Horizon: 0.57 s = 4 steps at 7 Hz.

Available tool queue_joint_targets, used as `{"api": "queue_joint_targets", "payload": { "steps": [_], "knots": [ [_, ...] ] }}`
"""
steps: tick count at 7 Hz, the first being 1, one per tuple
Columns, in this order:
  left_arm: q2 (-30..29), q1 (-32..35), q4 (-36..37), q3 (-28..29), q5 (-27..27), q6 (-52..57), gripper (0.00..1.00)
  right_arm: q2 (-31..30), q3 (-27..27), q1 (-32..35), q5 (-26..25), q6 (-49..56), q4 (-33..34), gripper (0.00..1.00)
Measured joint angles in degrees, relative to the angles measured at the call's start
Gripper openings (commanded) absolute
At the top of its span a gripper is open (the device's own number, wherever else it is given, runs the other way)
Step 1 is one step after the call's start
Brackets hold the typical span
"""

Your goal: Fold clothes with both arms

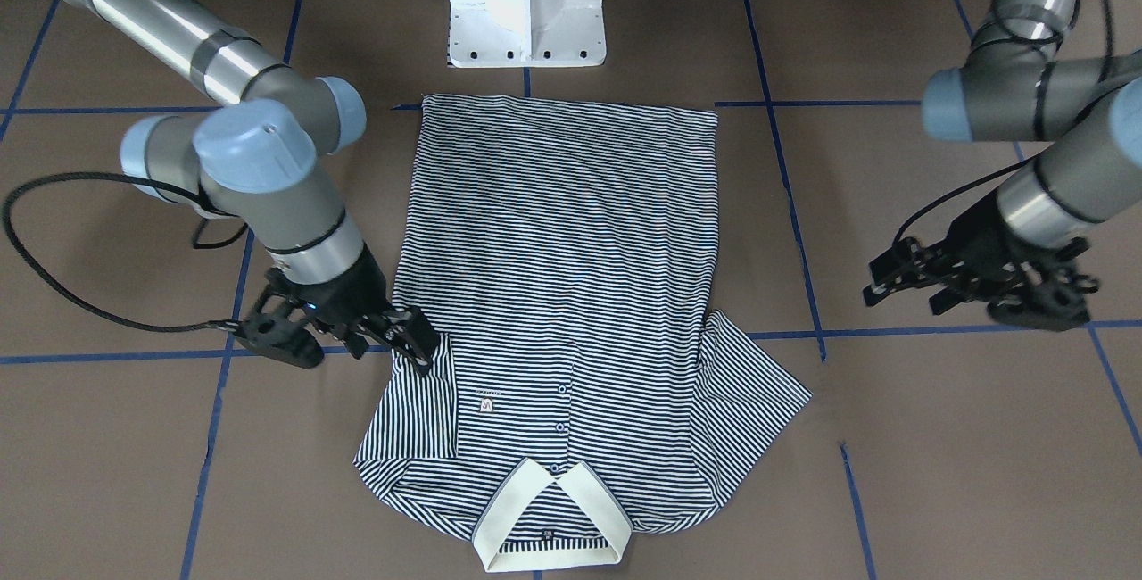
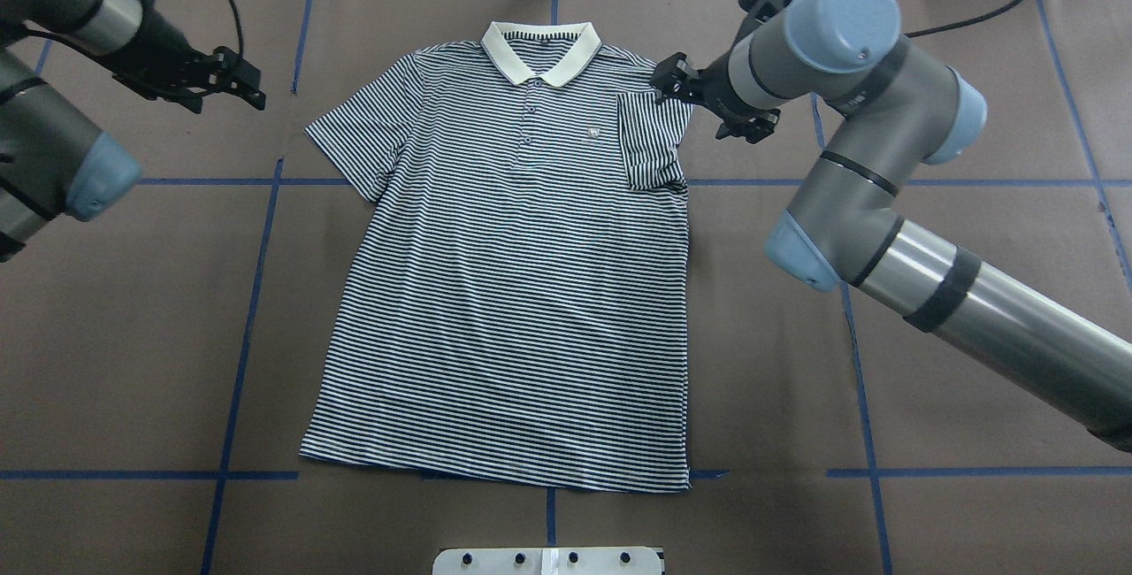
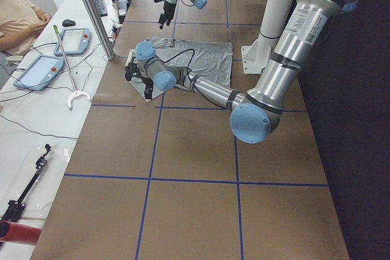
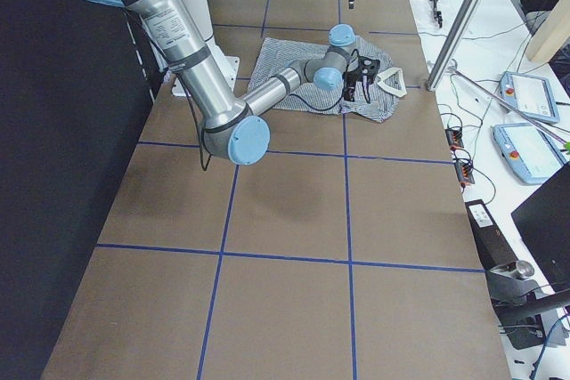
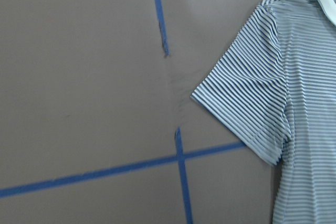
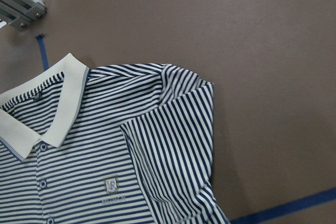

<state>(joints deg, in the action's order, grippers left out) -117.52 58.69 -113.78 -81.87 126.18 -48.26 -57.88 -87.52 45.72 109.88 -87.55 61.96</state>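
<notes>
One striped polo shirt lies flat mid-bench, collar away from the robot, one sleeve folded inward. Two end effectors: right end effector spread, at that sleeve's edge, gripping nothing; left end effector spread, well clear over bare bench. Blue tape grid. Chest patch lettering unreadable.

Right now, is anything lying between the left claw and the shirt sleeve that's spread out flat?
Nothing visible. Between the left claw and the spread sleeve of the polo shirt there is only bare brown table with blue tape lines. The claw is open and apart from the cloth.
</notes>
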Motion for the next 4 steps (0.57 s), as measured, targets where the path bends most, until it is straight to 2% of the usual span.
{"api": "queue_joint_targets", "payload": {
  "steps": [1,3,4],
  "knots": [
    [-3.3,-1.9,-1.9,5.1,-4.5,-1.6,0.78,-3.0,-3.2,0.2,0.7,0.0,0.0,1.00],
    [-7.5,-4.2,-7.7,13.7,-9.1,-3.2,0.65,-4.6,-4.7,0.2,0.9,0.0,0.0,1.00],
    [-8.3,-5.2,-9.3,15.7,-11.1,-3.4,0.60,-4.7,-4.8,0.2,0.9,-0.1,0.0,1.00]
  ]
}}
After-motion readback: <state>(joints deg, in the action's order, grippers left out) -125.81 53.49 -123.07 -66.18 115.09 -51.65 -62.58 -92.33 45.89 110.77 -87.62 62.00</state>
